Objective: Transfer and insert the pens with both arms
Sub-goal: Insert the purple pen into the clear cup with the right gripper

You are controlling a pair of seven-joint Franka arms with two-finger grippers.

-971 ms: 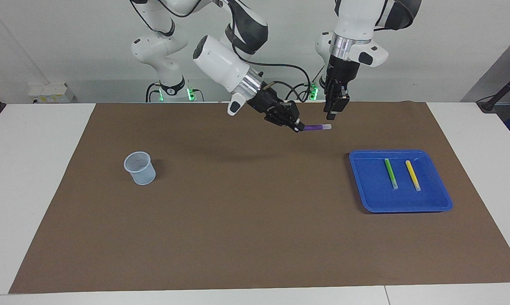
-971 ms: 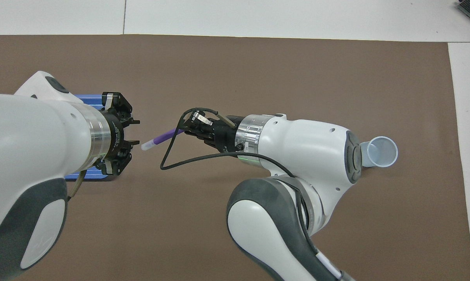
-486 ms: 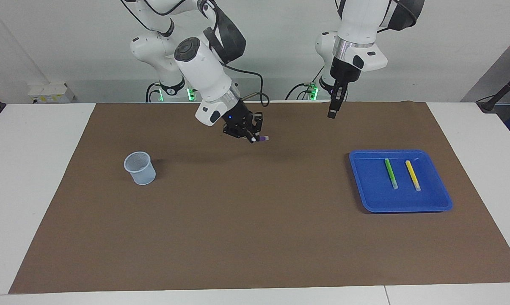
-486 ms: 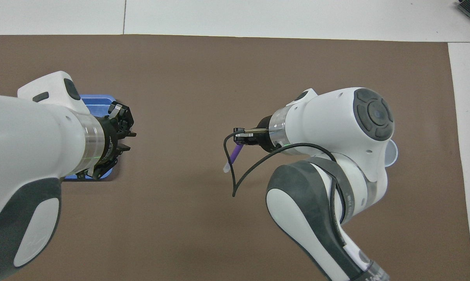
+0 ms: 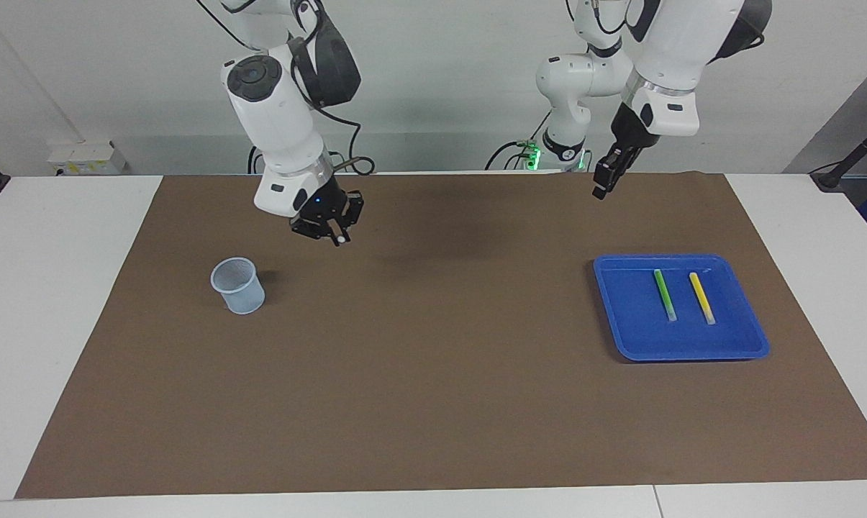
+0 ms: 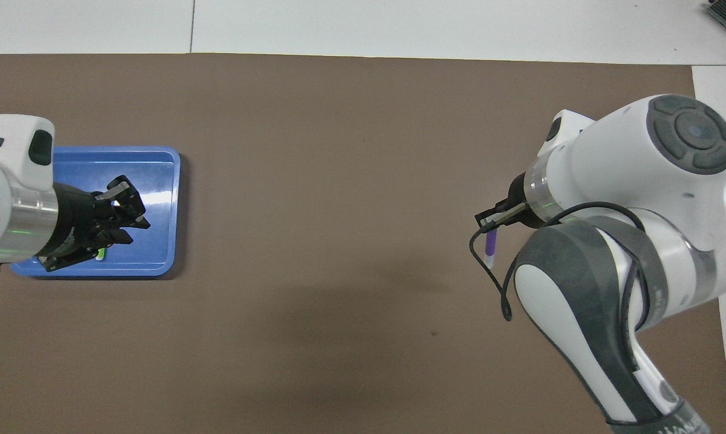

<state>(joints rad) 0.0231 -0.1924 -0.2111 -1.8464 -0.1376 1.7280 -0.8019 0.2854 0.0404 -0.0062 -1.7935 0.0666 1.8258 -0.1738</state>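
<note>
The right tool (image 5: 330, 232) hangs in the air over the brown mat (image 5: 433, 403), clamped shut on the purple pen (image 6: 490, 248), whose pale cap end points toward the robots in the overhead view. The one relation that matters next: the pale blue cup (image 5: 238, 285) stands upright on the mat, about as far from the robots as the spot under the tool and toward the right arm's end of the desk (image 5: 59, 302), with open air between pen tip and rim. In the overhead view the right arm hides the cup. The pen's long axis runs closer to level than upright, which looks poorly suited to a drop into the cup's open mouth once the tool is over it; judged from this, the carry is nearly done and the insertion not yet begun. The right arm is plainly the nearer one to the cup. The left tool (image 5: 603, 183) is raised near the left arm's end of the desk, over the blue tray (image 5: 692, 351) in the overhead view; nothing shows in its grip, and how far its fingers stand apart cannot be told. Count: three pens, one purple in the right tool, one green pen (image 5: 665, 294) and one yellow pen (image 5: 701, 297) lying side by side in the tray, not touching; one cup; one tray.
</note>
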